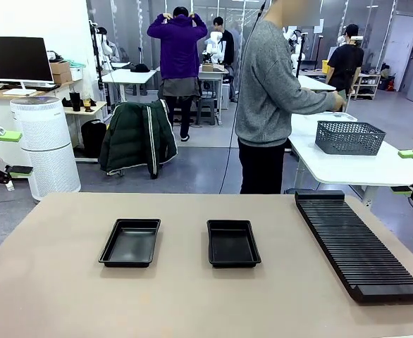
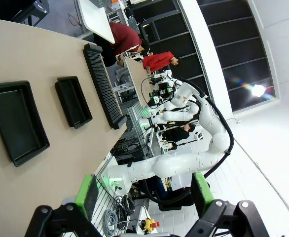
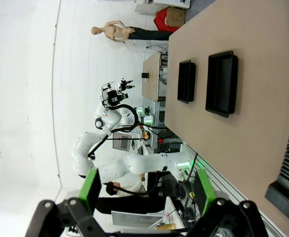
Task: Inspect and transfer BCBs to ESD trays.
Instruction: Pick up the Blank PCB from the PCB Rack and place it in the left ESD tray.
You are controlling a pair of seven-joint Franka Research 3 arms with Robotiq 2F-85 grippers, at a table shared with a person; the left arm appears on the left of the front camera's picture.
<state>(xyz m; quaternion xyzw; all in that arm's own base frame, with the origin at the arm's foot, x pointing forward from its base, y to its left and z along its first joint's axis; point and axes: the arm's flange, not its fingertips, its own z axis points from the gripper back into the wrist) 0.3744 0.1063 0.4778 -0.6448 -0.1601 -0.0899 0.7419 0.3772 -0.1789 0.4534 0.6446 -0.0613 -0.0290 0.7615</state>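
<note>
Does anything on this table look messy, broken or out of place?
Nothing stands out. The left tray and the right tray lie flat, apart, on the table; the ribbed rack lies whole beside them. Nothing is spilled.

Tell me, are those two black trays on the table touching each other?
Apart. The front view shows a strip of bare table between the left tray and the right tray.

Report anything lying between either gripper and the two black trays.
Left gripper, open: nothing visible, only bare table up to the nearer tray. Right gripper, open: the long ribbed rack lies flat on the table between its side and the other tray.
</note>
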